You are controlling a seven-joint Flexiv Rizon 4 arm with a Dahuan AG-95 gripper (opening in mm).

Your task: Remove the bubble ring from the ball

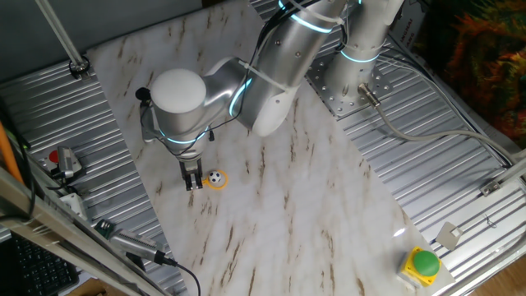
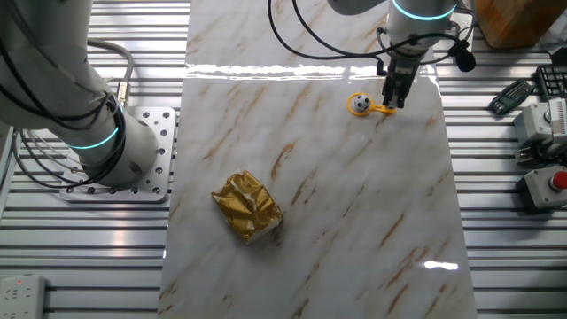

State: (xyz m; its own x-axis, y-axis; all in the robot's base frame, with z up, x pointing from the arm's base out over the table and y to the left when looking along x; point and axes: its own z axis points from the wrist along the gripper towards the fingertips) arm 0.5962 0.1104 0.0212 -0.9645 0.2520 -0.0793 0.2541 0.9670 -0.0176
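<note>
The ball (image 1: 215, 176) is tiny, white with black patches, and lies on the marble board near its left side. The bubble ring (image 1: 219, 184), a thin orange-yellow hoop, lies flat around it. In the other fixed view the ball (image 2: 360, 104) sits inside the hoop, and the bubble ring's short handle (image 2: 378, 110) points right. My gripper (image 1: 194, 184) points straight down next to the ball. In the other fixed view my gripper (image 2: 391, 104) has its tips down at the end of the handle, fingers close together on it.
A crumpled gold foil packet (image 2: 249, 206) lies mid-board. The marble board (image 2: 354, 230) rests on ribbed metal. The arm's base (image 2: 97, 133) stands to one side. A red-button box (image 2: 549, 182) and cables lie close to the gripper's side. A green button (image 1: 424, 263) sits at a far corner.
</note>
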